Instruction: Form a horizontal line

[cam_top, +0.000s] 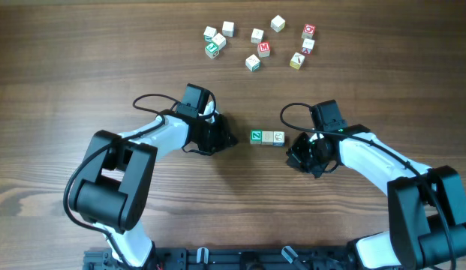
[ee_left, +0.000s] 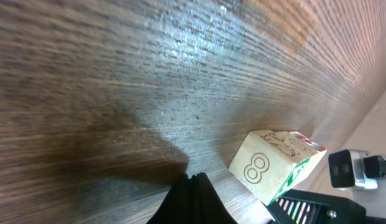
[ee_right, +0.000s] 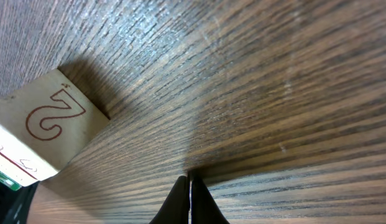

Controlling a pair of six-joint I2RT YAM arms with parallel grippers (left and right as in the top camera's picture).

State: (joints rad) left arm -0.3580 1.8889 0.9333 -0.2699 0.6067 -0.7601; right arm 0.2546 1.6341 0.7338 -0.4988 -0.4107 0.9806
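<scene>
Three small letter cubes lie side by side in a left-to-right row at the table's middle: a green-faced cube (cam_top: 257, 136), a plain beige cube (cam_top: 268, 137) and a pale cube (cam_top: 278, 137). My left gripper (cam_top: 229, 140) is shut and empty, just left of the row. In the left wrist view its tips (ee_left: 191, 182) rest on the wood, short of a cube marked "8" (ee_left: 267, 165). My right gripper (cam_top: 294, 155) is shut and empty, just right of and below the row. In the right wrist view its tips (ee_right: 189, 182) sit apart from a cube marked "2" (ee_right: 46, 124).
Several loose cubes lie scattered at the back of the table, among them a green-lettered one (cam_top: 212, 49), a red-lettered one (cam_top: 264, 48) and another red one (cam_top: 308, 31). Both arms lie low on the wood table (cam_top: 67, 90).
</scene>
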